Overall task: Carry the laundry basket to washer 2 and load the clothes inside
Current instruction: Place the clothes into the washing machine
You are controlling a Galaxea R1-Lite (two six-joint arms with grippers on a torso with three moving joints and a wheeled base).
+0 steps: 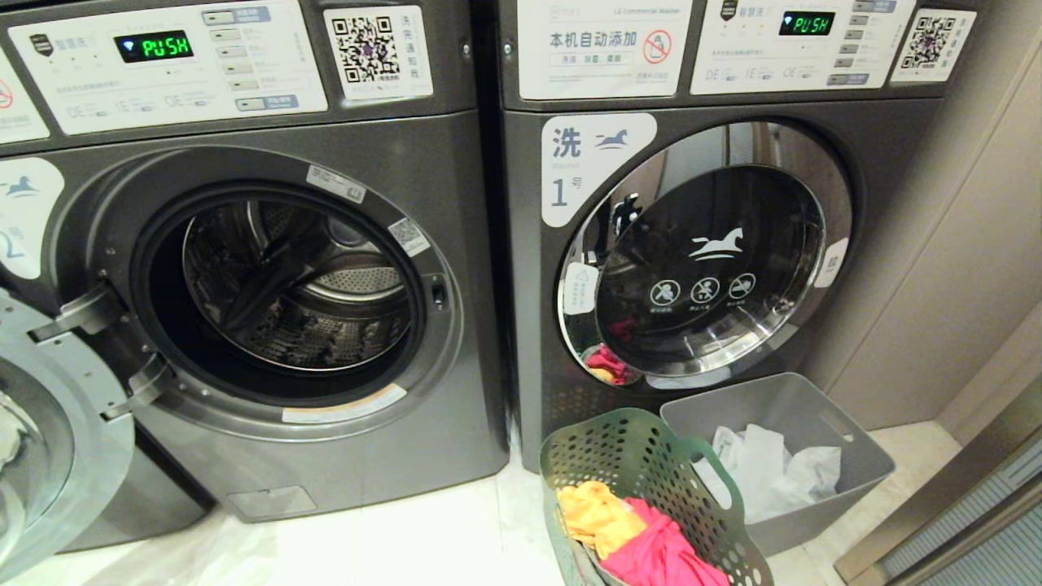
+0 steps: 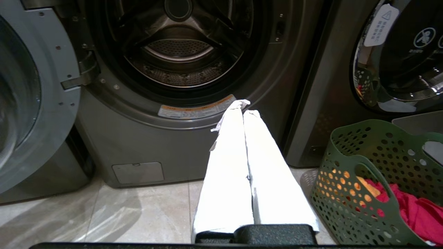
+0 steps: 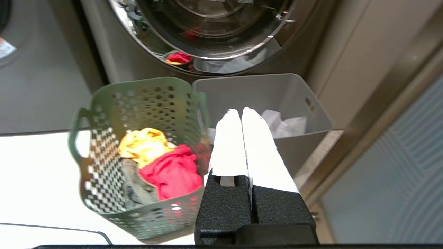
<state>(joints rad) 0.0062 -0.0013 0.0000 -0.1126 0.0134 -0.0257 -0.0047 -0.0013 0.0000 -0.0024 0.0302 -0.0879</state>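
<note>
A: Where is the laundry basket (image 1: 651, 488)?

B: On the pale floor (image 1: 423, 537) at about five o'clock in the head view, in front of the washer labelled 1 (image 1: 692, 244), whose door is closed. The grey bin (image 1: 814, 439) stands touching it on the side toward three o'clock, with white bags (image 1: 769, 468) inside.

A: And washer 2 (image 1: 285, 285)?

B: From nine to twelve o'clock, drum open. Its door (image 1: 49, 456) has swung out toward eight o'clock, the edge jutting over the floor there. Only a sliver of its label shows at the picture's edge.

A: Room to move?

B: Bare tile lies between the basket and the open door, right below the drum mouth. Toward three o'clock a beige wall panel (image 1: 961, 268) and a ribbed metal frame (image 1: 961, 505) close that side just past the bin.

A: Count things.

B: Two washers in view, two lit displays, one green basket, one grey bin. The clothes (image 1: 635, 537) show three pieces from the right wrist camera: one yellow, one pinkish-red, one grey-olive underneath.

A: The grippers?

B: Neither is in the head view. The left gripper (image 2: 243, 108) points at the lower rim of washer 2's opening, white fingers pressed together, holding nothing. The right gripper (image 3: 241, 111) hangs over the seam between basket and bin, fingers likewise closed and empty.
</note>
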